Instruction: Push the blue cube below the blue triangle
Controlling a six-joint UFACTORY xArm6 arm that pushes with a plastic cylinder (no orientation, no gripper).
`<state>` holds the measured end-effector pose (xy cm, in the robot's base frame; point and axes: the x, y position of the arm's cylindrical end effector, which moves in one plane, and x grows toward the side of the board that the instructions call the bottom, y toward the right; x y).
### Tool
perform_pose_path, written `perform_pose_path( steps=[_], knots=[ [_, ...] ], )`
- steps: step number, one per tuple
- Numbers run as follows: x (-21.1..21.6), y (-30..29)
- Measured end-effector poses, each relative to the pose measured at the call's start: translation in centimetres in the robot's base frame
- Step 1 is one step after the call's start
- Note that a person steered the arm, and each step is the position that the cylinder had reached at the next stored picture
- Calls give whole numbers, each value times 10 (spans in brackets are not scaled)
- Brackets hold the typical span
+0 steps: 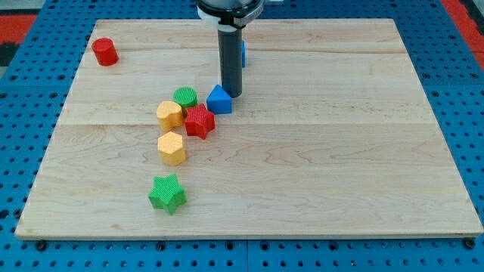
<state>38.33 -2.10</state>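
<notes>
No pincer to open or close, only a dark rod ending in my tip [232, 95], set down on the wooden board [363, 174] a little above the frame's centre. Touching, or all but touching, the upper right edge of the blue triangle [219, 100]. Just behind the rod, towards the upper centre of the frame, a sliver of the blue cube [243, 53], mostly hidden by the rod, apart from the triangle and above it.

Left of the triangle, a tight cluster: green cylinder [184, 97], yellow heart-shaped block [169, 114], red star [200, 122]. Lower down, a yellow hexagonal block [172, 148], then a green star [167, 193]. Far off at upper left, a red cylinder [105, 51].

Probably early in the task: cube not yet below the triangle. Next, likely, lifting clear of the triangle's side, getting round above the cube, and driving it downward past the triangle's right, without nudging the triangle or the red star.
</notes>
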Motion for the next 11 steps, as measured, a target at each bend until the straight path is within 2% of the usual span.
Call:
perform_pose_path(
  steps=[1,2,3,4,5,6,8,10,11],
  knots=[
    [9,-2],
    [-40,39],
    [-97,127],
    [-146,99],
    [-144,6],
    [-106,-21],
    [-55,32],
    [-77,64],
    [-68,87]
  ],
)
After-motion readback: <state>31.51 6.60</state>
